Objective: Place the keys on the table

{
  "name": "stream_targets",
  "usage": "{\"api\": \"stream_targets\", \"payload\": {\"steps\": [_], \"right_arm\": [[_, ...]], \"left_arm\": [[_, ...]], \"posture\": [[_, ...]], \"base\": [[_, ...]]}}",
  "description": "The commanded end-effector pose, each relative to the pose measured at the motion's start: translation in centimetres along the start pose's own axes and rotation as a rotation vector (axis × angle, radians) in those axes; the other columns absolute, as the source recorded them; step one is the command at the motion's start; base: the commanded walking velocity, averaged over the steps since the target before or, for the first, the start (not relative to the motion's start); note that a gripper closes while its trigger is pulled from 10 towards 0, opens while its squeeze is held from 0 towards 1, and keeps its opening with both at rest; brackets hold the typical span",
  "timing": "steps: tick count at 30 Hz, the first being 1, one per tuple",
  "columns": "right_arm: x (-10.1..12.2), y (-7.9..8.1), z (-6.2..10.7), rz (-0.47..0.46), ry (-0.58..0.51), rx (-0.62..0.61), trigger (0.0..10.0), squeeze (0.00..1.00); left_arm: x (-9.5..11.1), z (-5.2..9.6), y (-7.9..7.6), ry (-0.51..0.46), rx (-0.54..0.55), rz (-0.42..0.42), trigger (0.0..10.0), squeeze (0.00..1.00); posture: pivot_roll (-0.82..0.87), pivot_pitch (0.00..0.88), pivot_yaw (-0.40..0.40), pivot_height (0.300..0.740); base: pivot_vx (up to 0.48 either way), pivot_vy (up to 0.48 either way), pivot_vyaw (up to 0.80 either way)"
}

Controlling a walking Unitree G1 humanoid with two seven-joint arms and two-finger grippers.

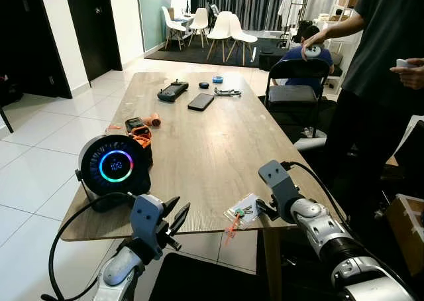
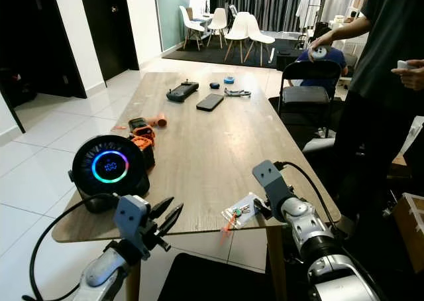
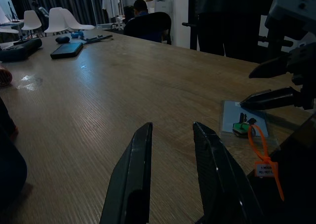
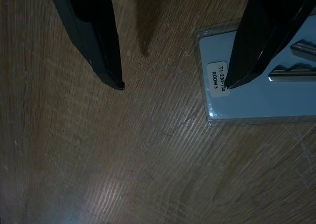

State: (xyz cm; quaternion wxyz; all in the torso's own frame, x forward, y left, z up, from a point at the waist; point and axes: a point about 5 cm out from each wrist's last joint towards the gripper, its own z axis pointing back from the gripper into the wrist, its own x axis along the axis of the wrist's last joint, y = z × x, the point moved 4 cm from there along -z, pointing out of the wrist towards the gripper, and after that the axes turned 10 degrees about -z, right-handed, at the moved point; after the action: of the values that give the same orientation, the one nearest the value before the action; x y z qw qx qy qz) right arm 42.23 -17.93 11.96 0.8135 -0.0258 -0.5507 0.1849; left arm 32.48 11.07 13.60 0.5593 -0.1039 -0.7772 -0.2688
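— Wooden desk on white tile, dining chairs far behind. Where are the keys?

— The keys lie flat at the desk's near edge, in a clear sleeve with a pale blue card, just ahead of the right claw. An orange tie hangs from them over the edge.

— Is that claw holding them?

— No. Its fingers stand apart; in the right wrist view one tip sits over the sleeve's label corner, the other over bare wood beside it. Whether the tip touches the sleeve, I can't tell. The label is partly covered; "ROOM 5" is legible.

— And the left claw?

— Above the desk edge, to the left of the keys, fingers narrowly parted, holding nothing.

— Anything else?

— Beyond the left claw, a round black gadget with a glowing ring; behind it something orange and black, partly hidden. Farther off, a phone and a controller. A person stands beyond the right claw, cut off at the top edge.
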Motion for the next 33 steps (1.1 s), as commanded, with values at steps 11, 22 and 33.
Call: {"api": "stream_targets", "payload": {"steps": [11, 22, 33], "right_arm": [[-2.6, 0.3, 0.0, -0.08, 0.074, -0.002, 10.0, 0.0], [4.1, 3.5, 0.5, -0.053, -0.198, 0.24, 10.0, 0.0], [5.7, 5.1, 1.6, 0.022, -0.333, 0.351, 10.0, 0.0]], "left_arm": [[-0.1, 0.2, -0.1, 0.003, 0.0, 0.007, 10.0, 0.0], [0.0, 0.1, -0.2, -0.001, -0.002, 0.01, 10.0, 0.0], [0.0, 0.2, -0.1, -0.002, 0.003, 0.009, 10.0, 0.0]], "posture": [[0.03, 0.117, -0.023, 0.74], [0.03, 0.116, -0.024, 0.74], [0.03, 0.114, -0.029, 0.74]], "base": [[0.0, 0.0, 0.0], [0.0, 0.0, 0.0], [0.0, 0.0, 0.0]]}}
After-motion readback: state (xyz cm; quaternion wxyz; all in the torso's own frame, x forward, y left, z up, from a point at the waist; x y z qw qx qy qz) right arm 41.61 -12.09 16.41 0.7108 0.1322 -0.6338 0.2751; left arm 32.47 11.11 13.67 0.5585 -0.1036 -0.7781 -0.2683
